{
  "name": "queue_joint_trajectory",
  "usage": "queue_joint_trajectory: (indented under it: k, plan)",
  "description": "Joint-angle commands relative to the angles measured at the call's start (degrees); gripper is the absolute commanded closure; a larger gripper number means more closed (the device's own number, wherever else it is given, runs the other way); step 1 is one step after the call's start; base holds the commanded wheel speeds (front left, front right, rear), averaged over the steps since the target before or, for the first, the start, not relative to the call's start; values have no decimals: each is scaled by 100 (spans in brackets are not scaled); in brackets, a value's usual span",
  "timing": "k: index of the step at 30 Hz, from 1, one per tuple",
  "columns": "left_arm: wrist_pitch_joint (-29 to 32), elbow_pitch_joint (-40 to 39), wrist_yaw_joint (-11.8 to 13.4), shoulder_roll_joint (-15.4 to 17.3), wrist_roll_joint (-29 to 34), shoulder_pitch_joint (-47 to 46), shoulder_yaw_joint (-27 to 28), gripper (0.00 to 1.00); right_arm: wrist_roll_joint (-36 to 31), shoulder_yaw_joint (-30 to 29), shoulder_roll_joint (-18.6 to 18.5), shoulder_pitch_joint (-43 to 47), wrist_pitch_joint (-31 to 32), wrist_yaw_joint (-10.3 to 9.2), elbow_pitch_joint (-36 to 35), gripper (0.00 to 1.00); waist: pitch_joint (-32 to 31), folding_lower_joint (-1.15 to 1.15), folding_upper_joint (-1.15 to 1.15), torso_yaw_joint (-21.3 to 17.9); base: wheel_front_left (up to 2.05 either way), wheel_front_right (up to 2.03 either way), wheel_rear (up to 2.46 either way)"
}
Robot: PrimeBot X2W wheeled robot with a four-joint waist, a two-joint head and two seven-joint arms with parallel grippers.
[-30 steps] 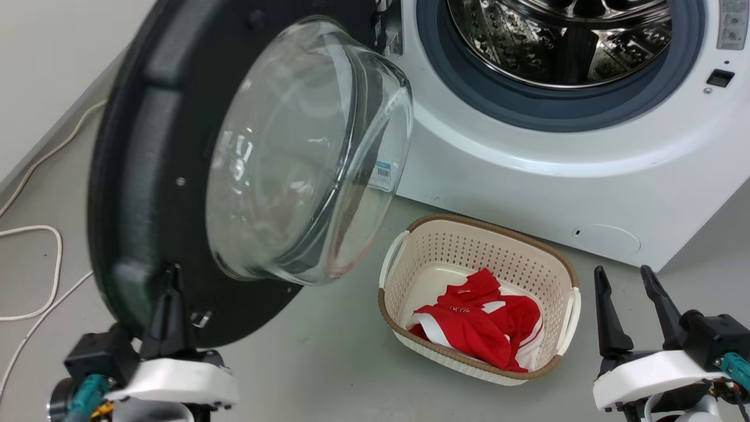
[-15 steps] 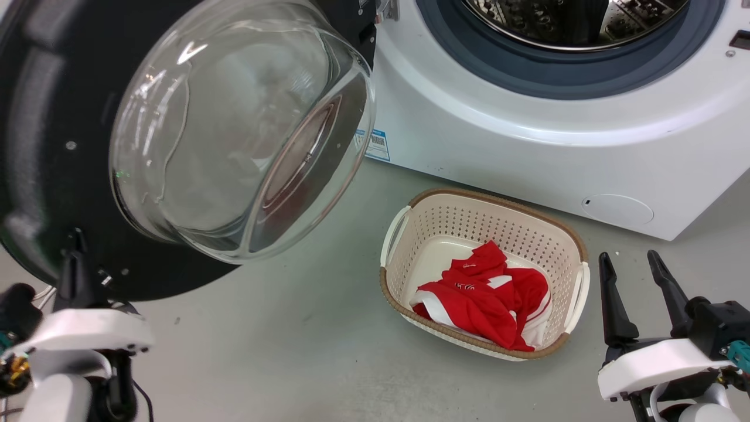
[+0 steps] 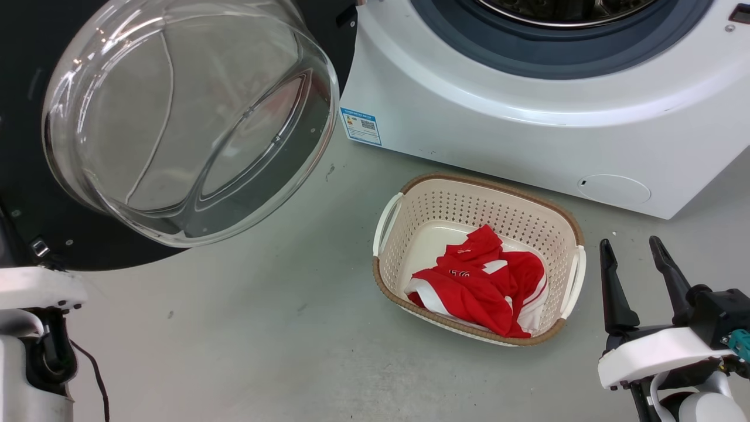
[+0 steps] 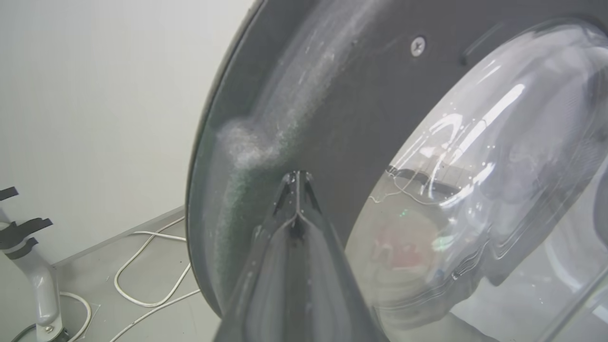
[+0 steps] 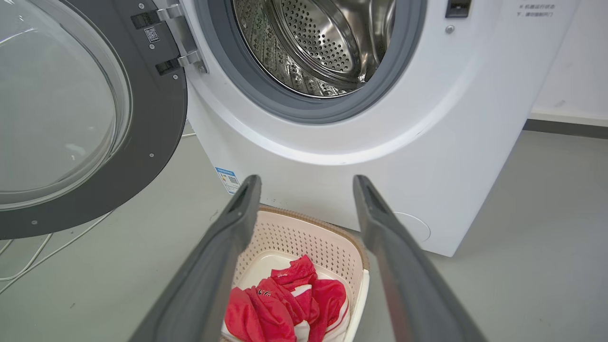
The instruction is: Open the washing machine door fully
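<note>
Closest to me, the left claw [image 4: 297,178] has its two fingers pressed flat together, holding nothing. Its tip points straight at the inner face of the washing machine door [image 3: 187,117] and seems to touch the black ring between the outer edge and the glass bowl. The right claw [image 3: 629,242] is spread wide and empty. It hangs over the floor just beside the laundry basket [image 3: 486,187], which holds a red garment [image 3: 480,287], and it is well apart from the door.

So the left arm is clearly the nearer one. The door lies directly ahead of its tip, standing wide of the washing machine [image 3: 527,129] on the robot's left. In the right wrist view the door hangs from a hinge [image 5: 183,59] at the left side of the drum opening. I would judge that any push must go on outward, away from the drum and toward the pale wall behind, where white cables [image 4: 142,266] trail on the floor. The door looks close to its full swing.
</note>
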Motion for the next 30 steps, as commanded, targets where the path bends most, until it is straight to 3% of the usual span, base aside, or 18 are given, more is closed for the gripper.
queue_joint_trajectory:
  k: [1,7,14,22,30]
  plan:
    - [-11,125,-52,1,63,-122,127,100,-22,11,9,-83,-10,-4,7,0,2,-1,0,-24,0,0,0]
    - [-11,240,-182,-140,460,-93,334,100,-29,18,9,-61,-55,-4,80,0,-88,-1,0,-80,0,0,0]
    - [-12,-449,-167,-439,1225,664,286,100,126,86,9,35,-172,-4,253,0,-435,-1,0,-228,0,0,0]
    - [-12,-1436,-220,-844,1766,1667,-142,100,190,188,10,124,-307,-4,397,0,-754,-1,0,-575,0,0,0]
    - [-12,-1762,-443,-1183,1947,1794,-769,100,82,211,10,54,-415,-4,400,0,-925,-1,0,-1124,0,0,0]
